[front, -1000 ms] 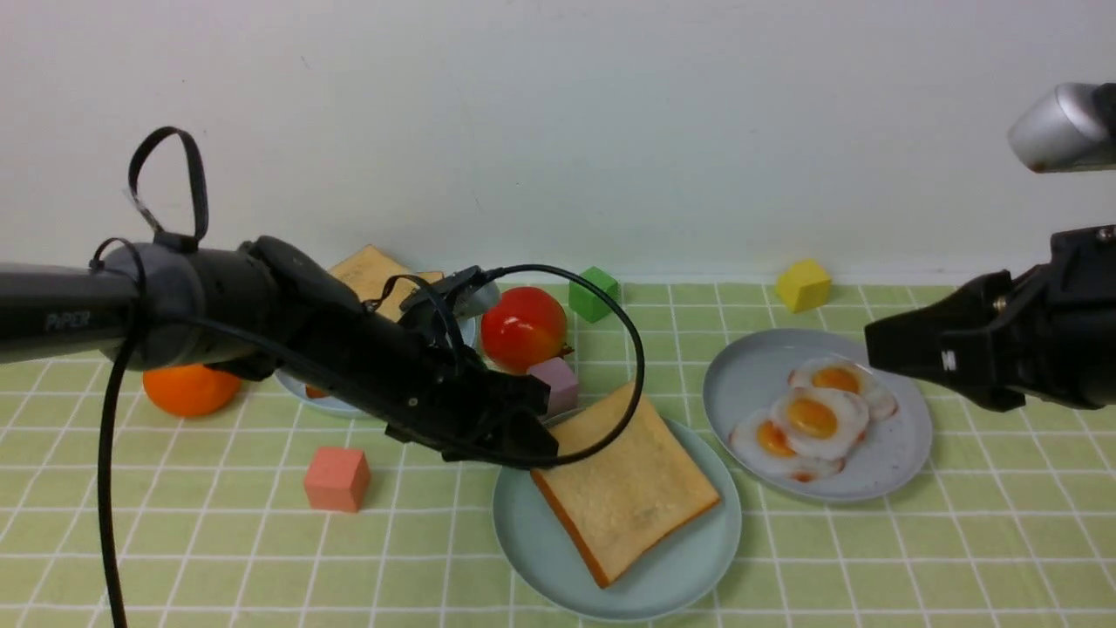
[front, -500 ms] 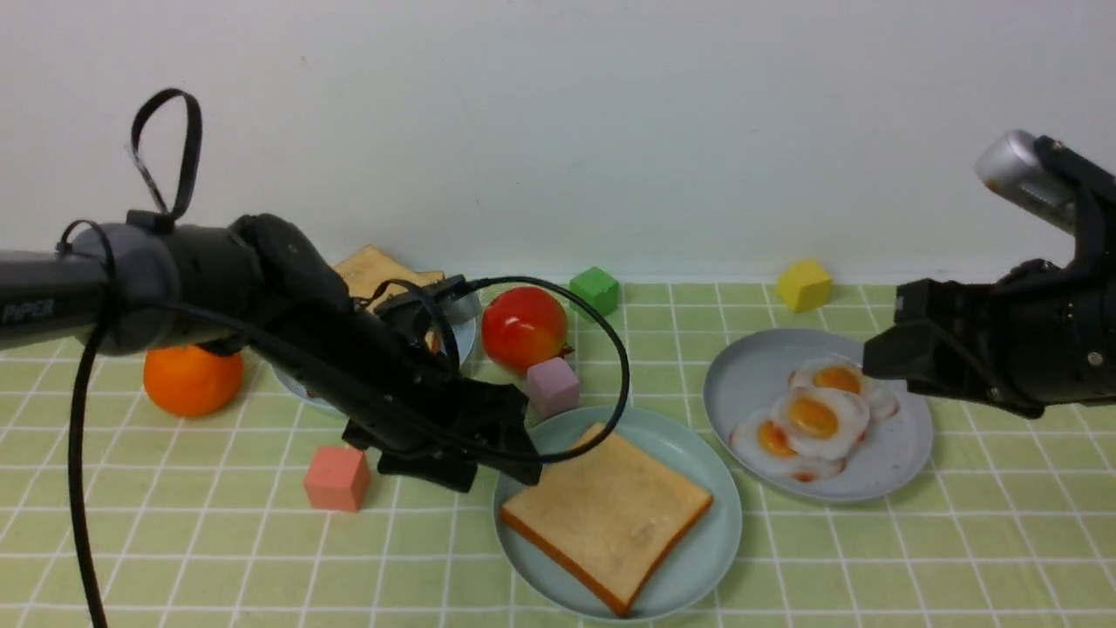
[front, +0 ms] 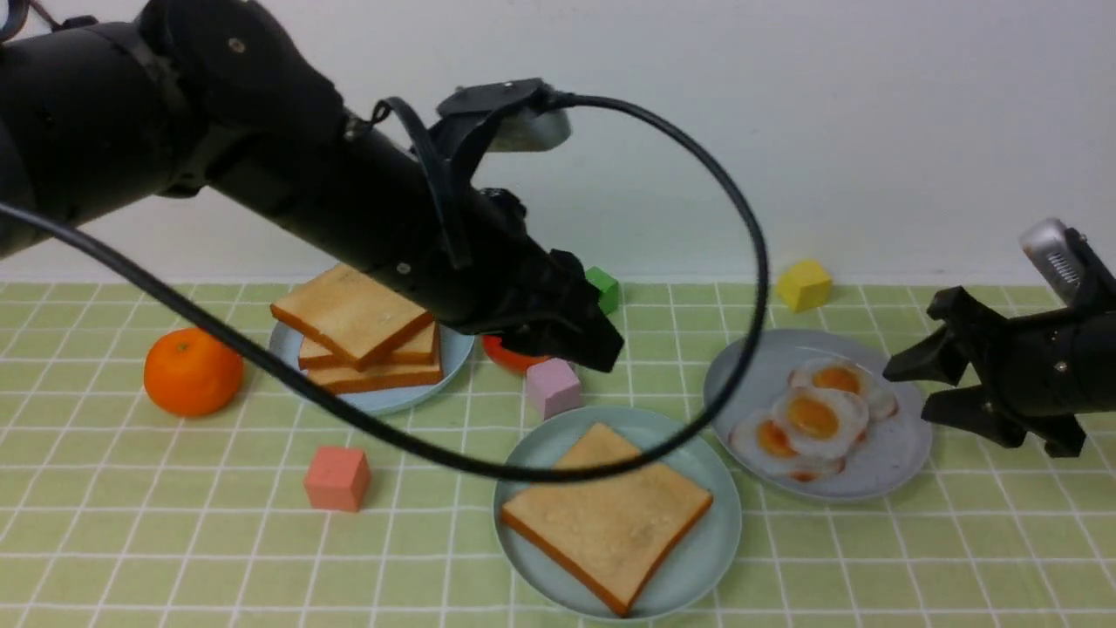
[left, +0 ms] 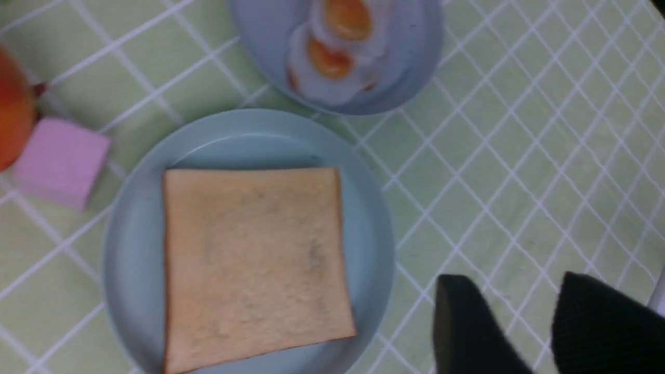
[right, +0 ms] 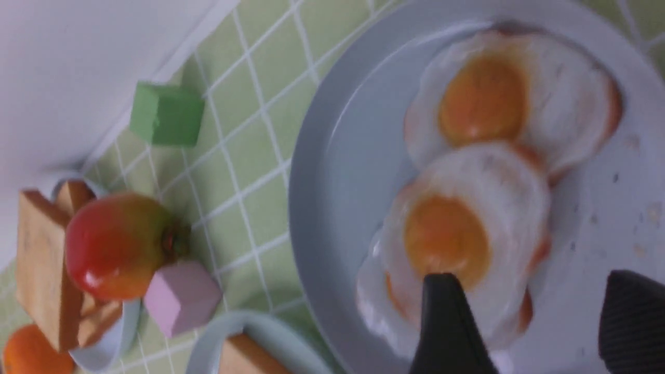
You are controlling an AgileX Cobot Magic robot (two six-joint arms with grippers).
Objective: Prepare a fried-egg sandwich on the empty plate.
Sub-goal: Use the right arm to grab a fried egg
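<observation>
Above the teal plate (front: 523, 532): my left arm slants in from the left and down toward the middle, its cable looping wide around it. The left gripper (left: 514, 291) hangs in the air, touching nothing.
Left fingers (left: 467, 332): two black pads, parted, with only checked cloth showing between them.
Right arm: comes in low from the right edge, with the right gripper (right: 532, 291) pointing at the egg plate.
Right fingers (right: 447, 322): spread wide and empty, poised over the nearest egg. Whether they touch it, I cannot tell.
Plate look: round, smooth pale teal plastic with a low rim, sitting front and centre.
Toast slice (front: 606, 515): square, tan and matte, with a grainy face and a darker orange-brown crust. It lies flat on the teal plate, one corner toward me.
Fried eggs (front: 815, 419): three of them, glossy white with orange yolks, overlapping on the grey speckled plate (front: 732, 375) just right of the teal one.
Spare toast (front: 362, 331): three slices stacked askew on the light-blue plate (front: 384, 403), back left.
Cloth (front: 174, 541): pale green with a white grid.
Scattered around: an orange (front: 192, 371), a pink cube (front: 336, 478), a lilac cube (front: 552, 386), a green cube (front: 603, 288) and a yellow cube (front: 803, 283).
</observation>
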